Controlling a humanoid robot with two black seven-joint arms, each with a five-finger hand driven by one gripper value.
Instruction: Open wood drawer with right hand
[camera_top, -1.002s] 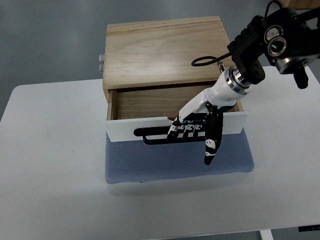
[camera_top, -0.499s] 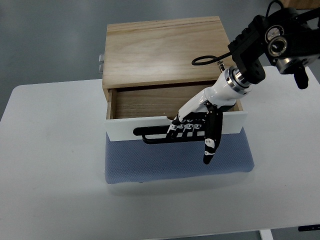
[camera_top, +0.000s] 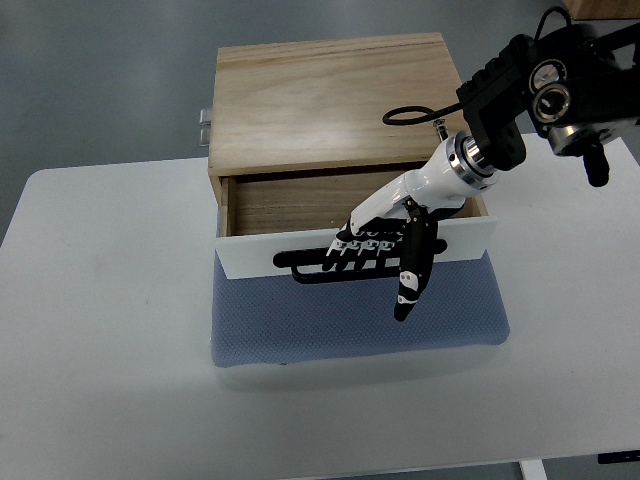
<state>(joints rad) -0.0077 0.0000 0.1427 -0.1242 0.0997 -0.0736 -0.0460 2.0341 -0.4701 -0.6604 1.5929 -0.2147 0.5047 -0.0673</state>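
Nearest you lay the white table (camera_top: 120, 400), and on it the blue mat (camera_top: 300, 325) that sat under the front of the box. Just beyond the mat's near part, you had the right hand (camera_top: 385, 245) at the wood drawer (camera_top: 290, 205): its four fingers (camera_top: 355, 248) were curled over the black handle (camera_top: 300, 268) on the drawer's white front panel (camera_top: 250, 262), hooked loosely on that bar, while the thumb (camera_top: 408, 285) hung straight down in front of the panel over the mat. The drawer stood partly pulled out of the wooden box (camera_top: 330, 100), its bare wooden floor showing behind the white panel. Farther back, your right forearm rose to the black arm joints at the picture's upper right, with a black cable (camera_top: 405, 116) looped above the box's top. A small metal fitting (camera_top: 205, 125) showed on the box's left side.
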